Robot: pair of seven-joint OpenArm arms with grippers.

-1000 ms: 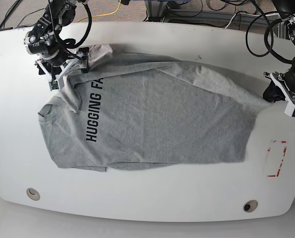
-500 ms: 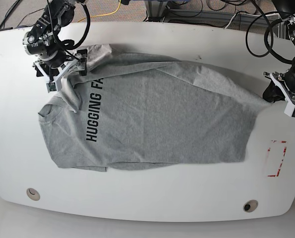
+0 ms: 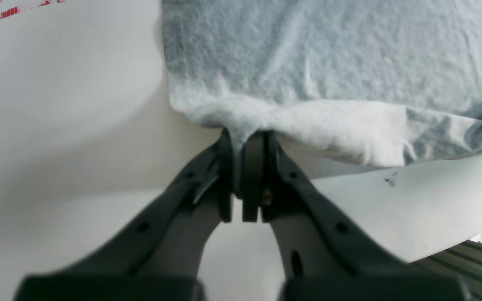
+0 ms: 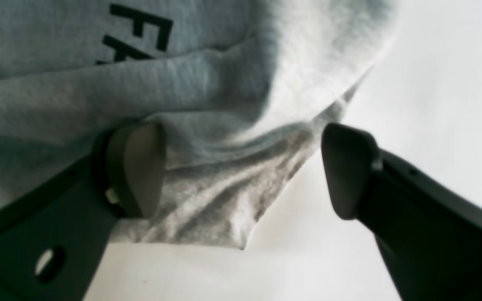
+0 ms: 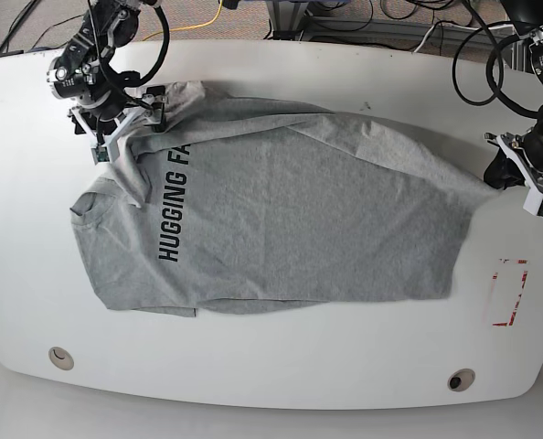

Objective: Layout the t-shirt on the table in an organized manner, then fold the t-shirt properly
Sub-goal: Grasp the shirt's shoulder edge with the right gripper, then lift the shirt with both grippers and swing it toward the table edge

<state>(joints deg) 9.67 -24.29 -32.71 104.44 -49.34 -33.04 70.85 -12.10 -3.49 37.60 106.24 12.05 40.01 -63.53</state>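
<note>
The grey t-shirt lies spread on the white table, with the lettering "HUGGING FA" toward the left and a fold covering the rest. At the shirt's right corner my left gripper is shut on the edge of the cloth, which bunches at its fingertips. My right gripper is open at the far left corner of the shirt. In the right wrist view a bunched fold lies between its spread fingers, touching the left one, and the right one stands apart.
A red tape rectangle marks the table at the right. Two round grommet holes sit near the front edge. Cables run behind the far edge. The table's edge and a metal frame lie close to my left gripper.
My right gripper has shifted a little toward the table's far edge, still open, and the shirt's far left corner has not moved. The left gripper has stayed put.
</note>
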